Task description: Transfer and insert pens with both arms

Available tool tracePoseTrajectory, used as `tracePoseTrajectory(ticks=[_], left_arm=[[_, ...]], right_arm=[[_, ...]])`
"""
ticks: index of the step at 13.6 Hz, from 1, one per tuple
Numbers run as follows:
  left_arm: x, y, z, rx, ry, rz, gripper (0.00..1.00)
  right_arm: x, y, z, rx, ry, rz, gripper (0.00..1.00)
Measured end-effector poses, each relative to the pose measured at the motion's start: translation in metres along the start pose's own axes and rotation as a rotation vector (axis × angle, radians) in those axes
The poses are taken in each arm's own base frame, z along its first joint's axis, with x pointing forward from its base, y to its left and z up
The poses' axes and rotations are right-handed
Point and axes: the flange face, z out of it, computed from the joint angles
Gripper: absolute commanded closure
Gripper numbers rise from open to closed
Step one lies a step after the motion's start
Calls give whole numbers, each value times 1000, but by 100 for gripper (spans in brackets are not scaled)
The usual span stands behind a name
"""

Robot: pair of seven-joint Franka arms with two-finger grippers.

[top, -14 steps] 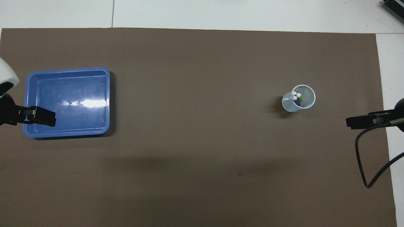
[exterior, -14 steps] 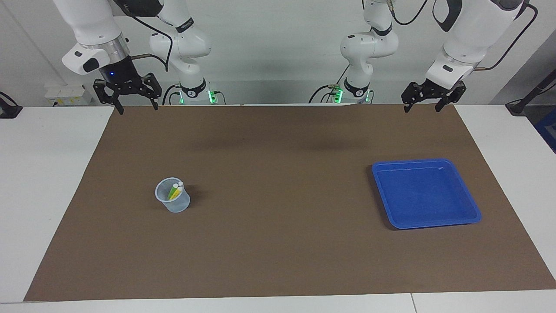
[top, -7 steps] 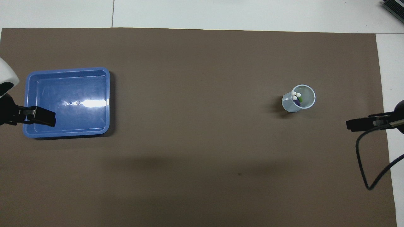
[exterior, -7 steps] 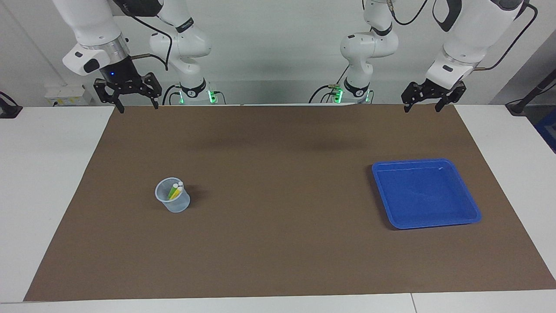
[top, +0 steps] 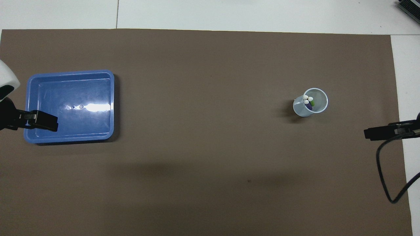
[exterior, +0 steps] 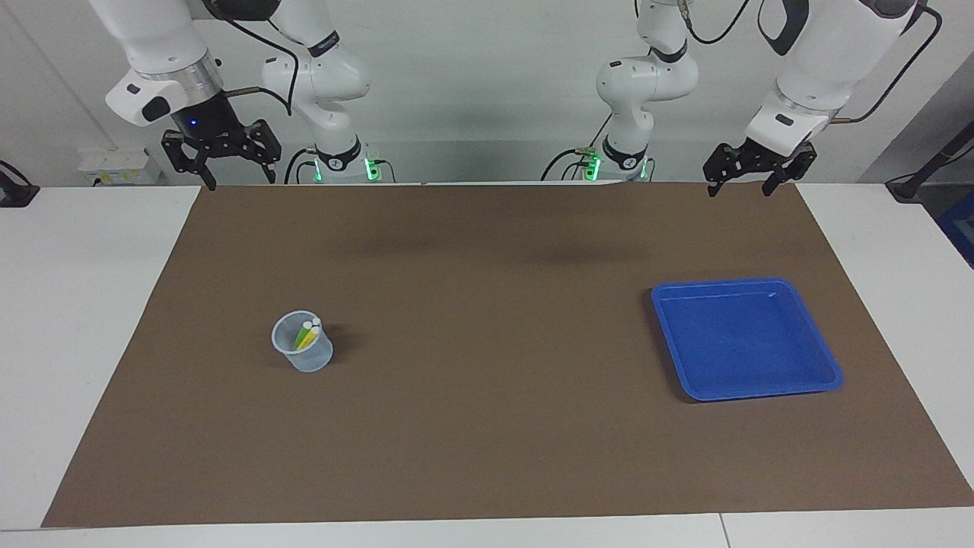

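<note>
Both views are evenly and brightly lit from above, with no dim corners. In the overhead view a white streak of glare lies across the floor of the blue tray [top: 70,105] at the left of the frame, with 2 small round reflections beside it. The facing view shows the same tray [exterior: 746,339] without glare, only faint sheen. On the brown mat [exterior: 487,426] 2 soft, diffuse dark patches sit in the upper middle of the facing frame, and they reappear low in the overhead frame. The clear cup [exterior: 303,352] casts a short, soft shadow on the mat. Focus is sharp throughout; straight edges stay nearly straight toward the borders.
</note>
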Motion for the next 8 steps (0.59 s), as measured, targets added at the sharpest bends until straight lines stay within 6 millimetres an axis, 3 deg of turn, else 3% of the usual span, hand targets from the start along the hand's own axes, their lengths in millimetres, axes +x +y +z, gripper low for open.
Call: tracePoseTrajectory(ticks=[8], left_arm=[[0,0,0,0,0,0,0]], right_arm=[[1,-7,0,7,-1,10,0]])
